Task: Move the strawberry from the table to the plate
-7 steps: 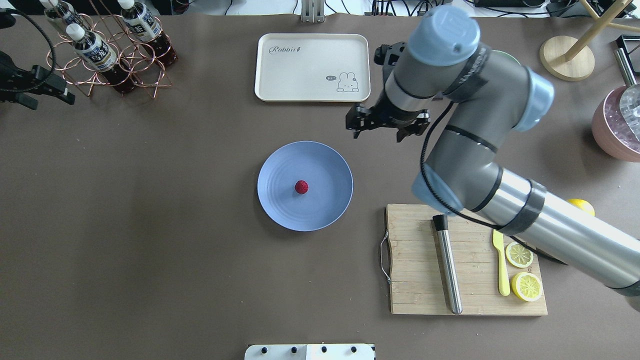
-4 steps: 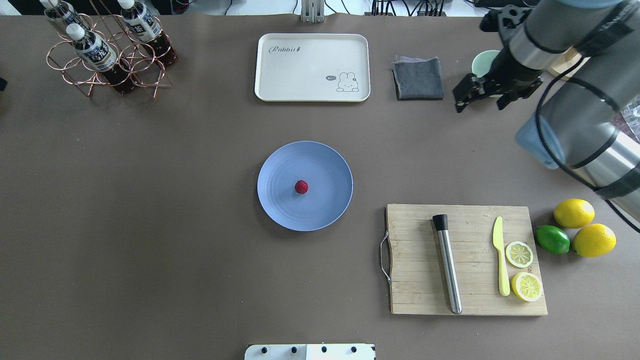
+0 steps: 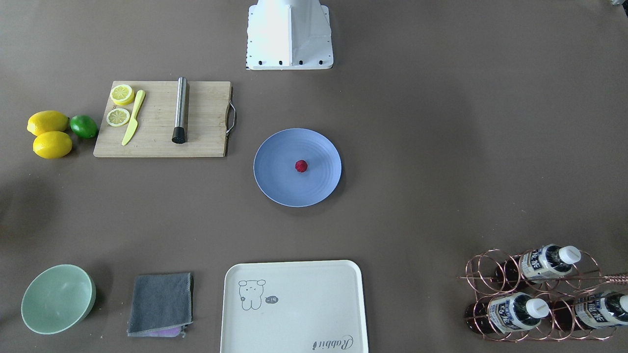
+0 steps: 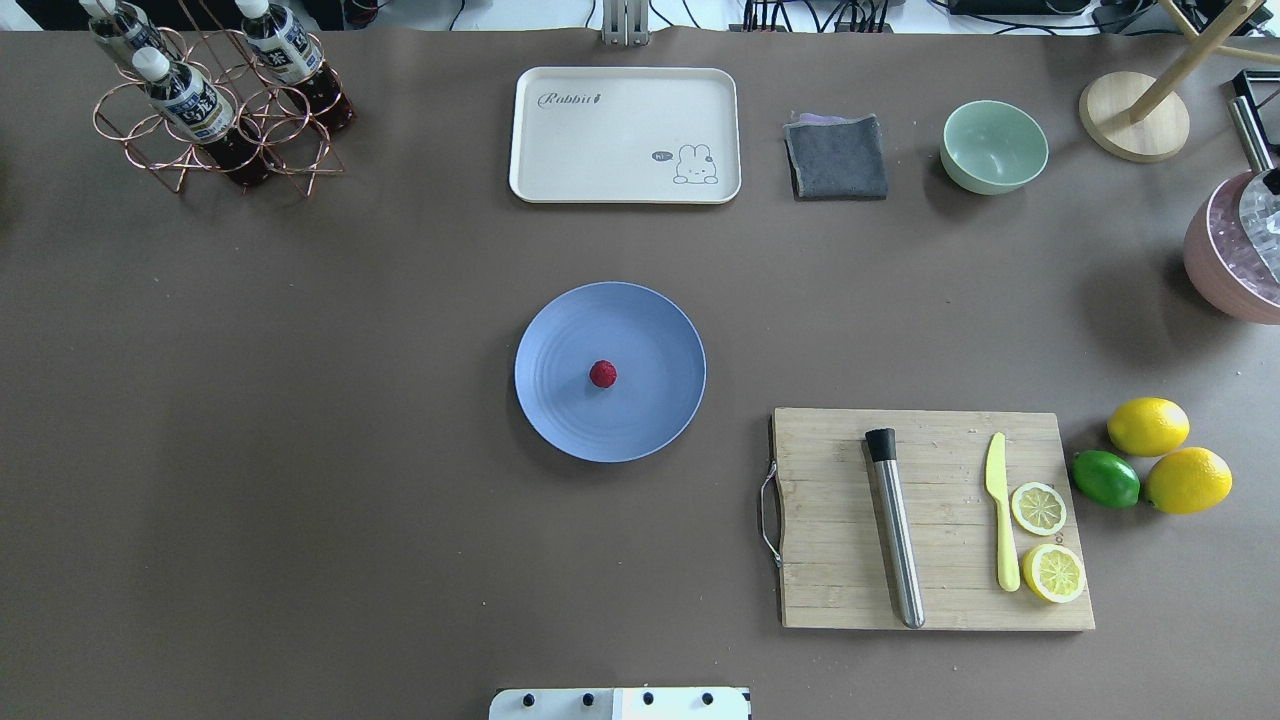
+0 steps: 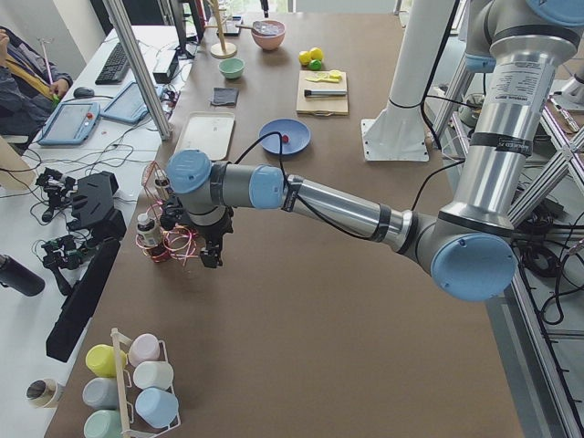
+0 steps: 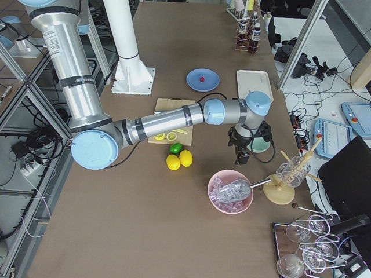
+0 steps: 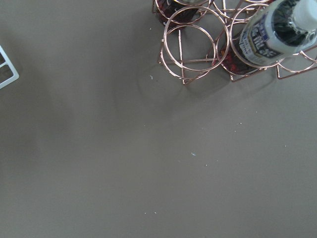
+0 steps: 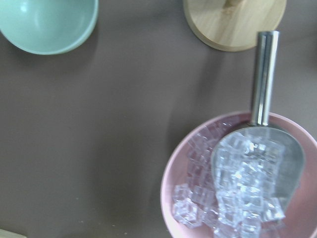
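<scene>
Both arms stretch outward, left gripper (image 5: 211, 261) and right gripper (image 6: 242, 160) pointing down, both open, well apart from the tiny dark-red strawberry (image 4: 603, 374) on the round periwinkle-blue plate (image 4: 560, 425).

Overhead, front-facing looked down, opposite sides, shared plate (image 4: 560, 420). Side views looked along table (image 5: 319, 301). Wrist cameras: close, below left gripper (image 5: 212, 255), right gripper (image 6: 240, 156).

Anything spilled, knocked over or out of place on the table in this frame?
Nothing stands out. The strawberry sits near the middle of the plate, the bowl is upright, and the cutting board's items lie neatly on it.
</scene>
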